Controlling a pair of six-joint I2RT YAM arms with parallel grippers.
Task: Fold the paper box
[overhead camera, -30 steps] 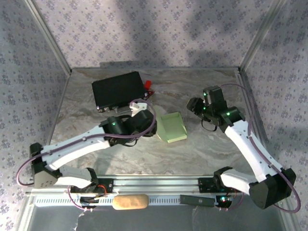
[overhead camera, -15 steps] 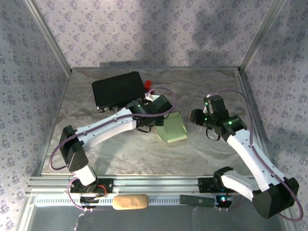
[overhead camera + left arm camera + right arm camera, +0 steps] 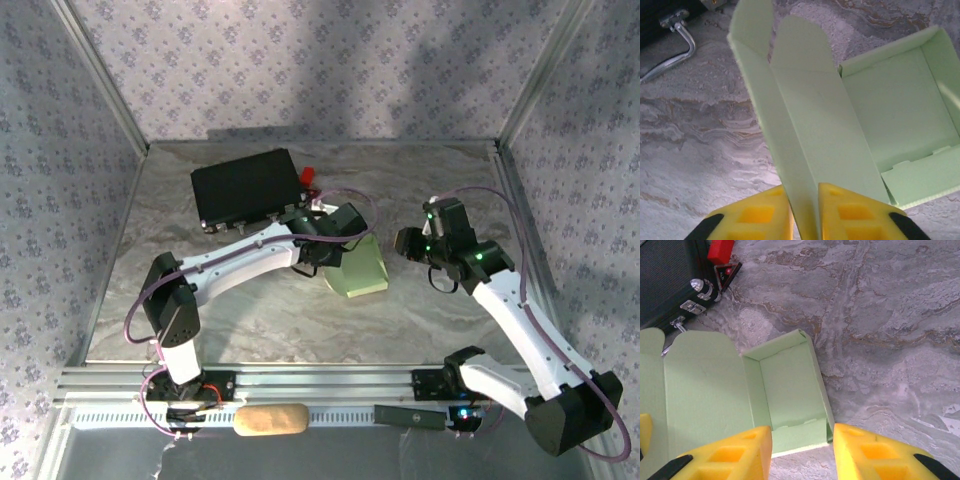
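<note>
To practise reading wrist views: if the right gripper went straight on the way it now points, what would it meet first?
Probably the paper box: its open tray lies just ahead of the right gripper, whose jaws stand apart. Depth is unclear, so it could strike the near wall.

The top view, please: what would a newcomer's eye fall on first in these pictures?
The pale green box in the middle, its tray open and its lid flap between the left gripper's closing fingers. Next, the black case behind it, and the right gripper, open, near the box.
</note>
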